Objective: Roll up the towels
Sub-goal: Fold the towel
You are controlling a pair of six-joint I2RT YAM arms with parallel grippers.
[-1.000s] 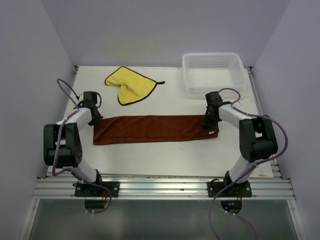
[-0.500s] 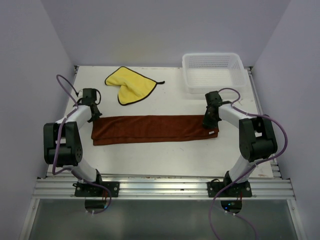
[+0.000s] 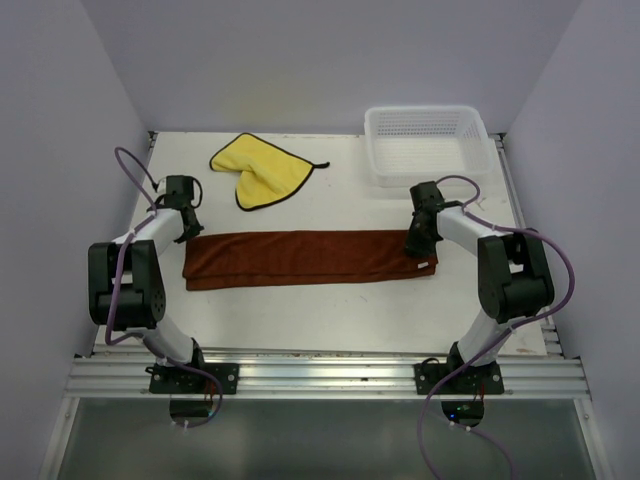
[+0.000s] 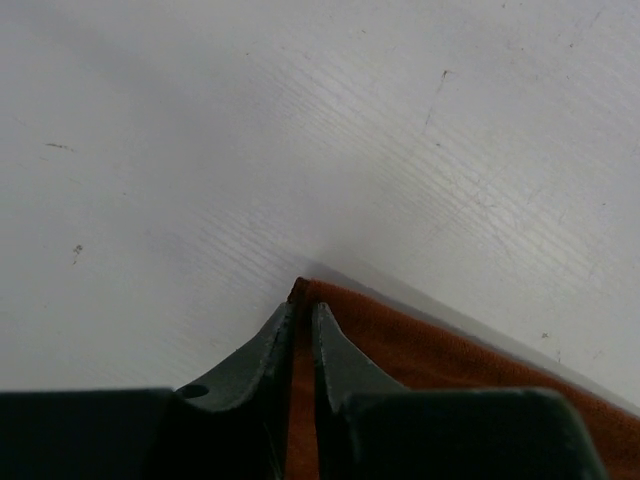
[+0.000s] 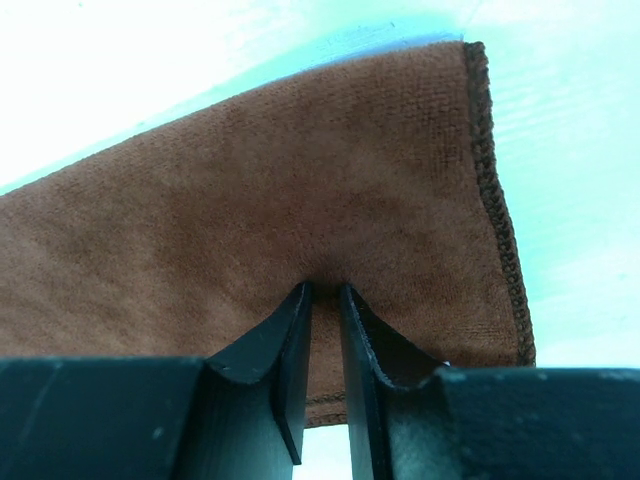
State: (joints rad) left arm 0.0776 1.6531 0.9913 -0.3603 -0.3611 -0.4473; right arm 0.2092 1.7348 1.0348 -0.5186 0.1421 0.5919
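The rust-brown cloth towel (image 3: 310, 257) lies as a long strip across the white desk (image 3: 330, 310). The left pincer (image 4: 303, 308) pinches its left corner; the right pincer (image 5: 323, 292) rests slightly open on its right end. The bright yellow cloth towel (image 3: 262, 170) lies behind, apart.

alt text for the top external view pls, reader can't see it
A rust-brown towel lies as a long folded strip across the white table, the left pincer at its left end and the right pincer at its right end. A crumpled yellow towel and a white mesh basket sit farther back.
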